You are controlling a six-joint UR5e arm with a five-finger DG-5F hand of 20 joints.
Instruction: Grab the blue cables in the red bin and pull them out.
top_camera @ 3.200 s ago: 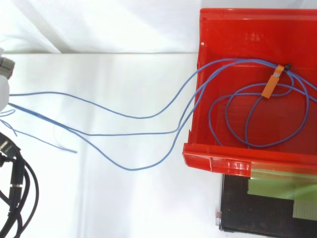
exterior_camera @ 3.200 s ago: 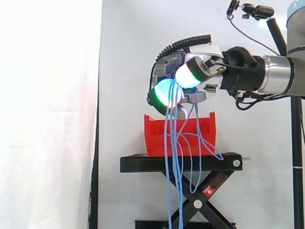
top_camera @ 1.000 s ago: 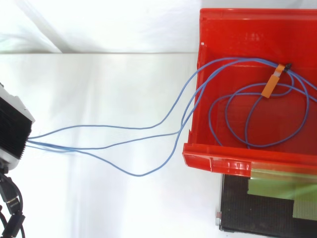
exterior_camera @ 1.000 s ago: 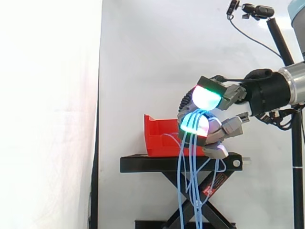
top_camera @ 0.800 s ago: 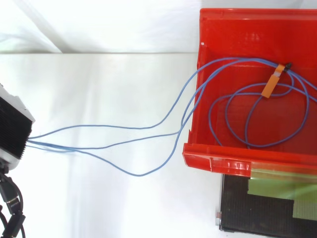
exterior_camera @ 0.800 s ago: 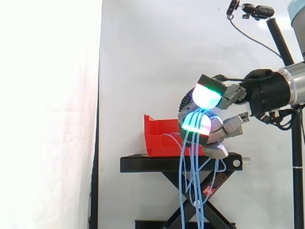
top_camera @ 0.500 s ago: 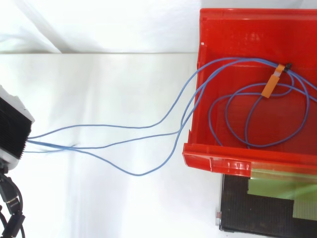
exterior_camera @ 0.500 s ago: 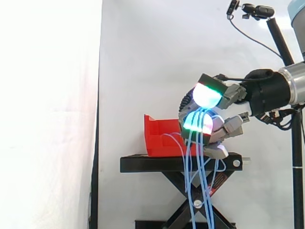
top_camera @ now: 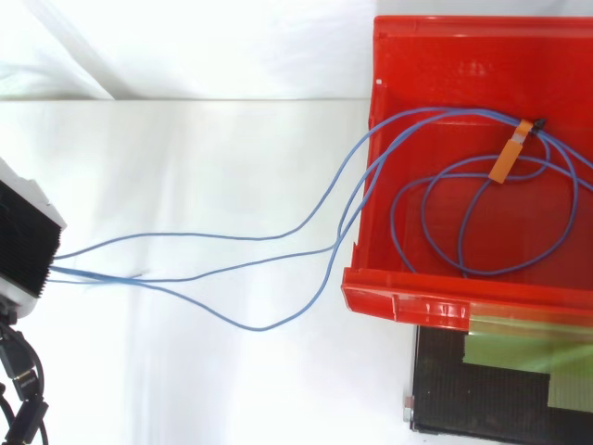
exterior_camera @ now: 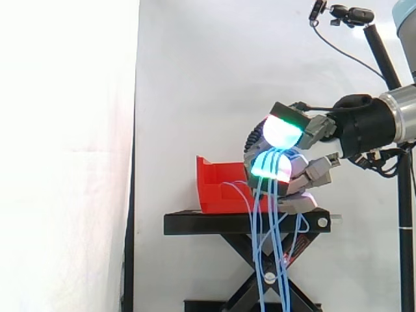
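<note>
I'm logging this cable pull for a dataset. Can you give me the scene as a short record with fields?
hand: fingers curled shut on the blue cables, apart from the red bin
blue cables: several strands run from the hand over the bin's wall; loops lie inside the bin
red bin: on the black stand
orange tag: on the cables inside the bin
task state: cables not yet pulled out

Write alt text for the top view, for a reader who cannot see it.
Loose blue cables run from a coil inside the red bin, over its wall and out to the hand at the left edge.
</note>
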